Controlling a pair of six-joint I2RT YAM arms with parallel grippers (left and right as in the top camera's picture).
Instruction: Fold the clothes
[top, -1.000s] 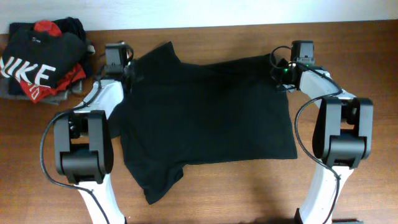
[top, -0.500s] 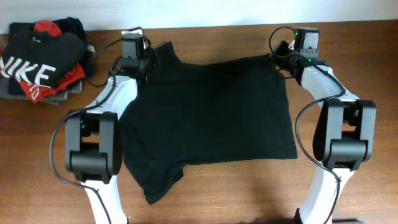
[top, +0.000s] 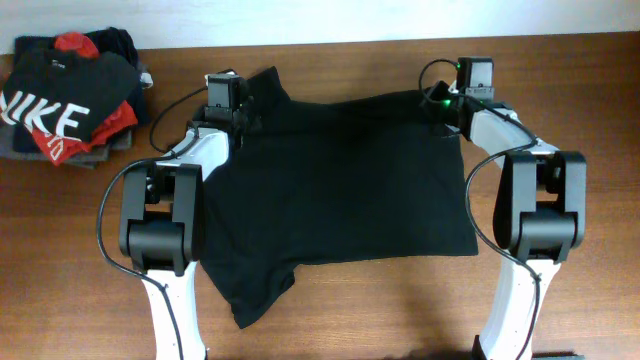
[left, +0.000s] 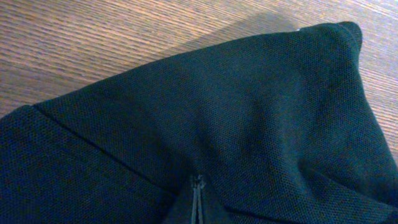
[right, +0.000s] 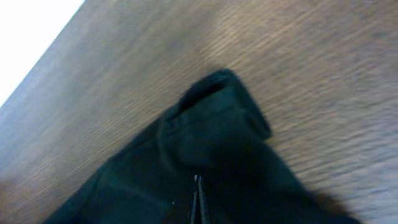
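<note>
The clothes, one plain black T-shirt (top: 340, 180), lie spread flat across the middle of the wooden table, with a sleeve sticking out at the near left. My left gripper (top: 246, 110) sits at the shirt's far left part, shut on a fold of its fabric; in the left wrist view its gripper (left: 197, 186) is pinched into the black weave (left: 249, 106). My right gripper (top: 443, 102) is at the far right corner, also shut on the shirt. The right wrist view shows that gripper (right: 197, 182) closed on the bunched corner (right: 214, 118).
A pile of other garments (top: 65, 100), topped by a black shirt with white NIKE letters, sits at the far left. The table's far edge (top: 330, 42) runs just behind both grippers. Bare wood (top: 400, 310) lies in front of the shirt.
Both arms have shifted inward along the shirt's far edge, the left one to the right and the right one slightly left. The right jaws have closed fully on the corner.
</note>
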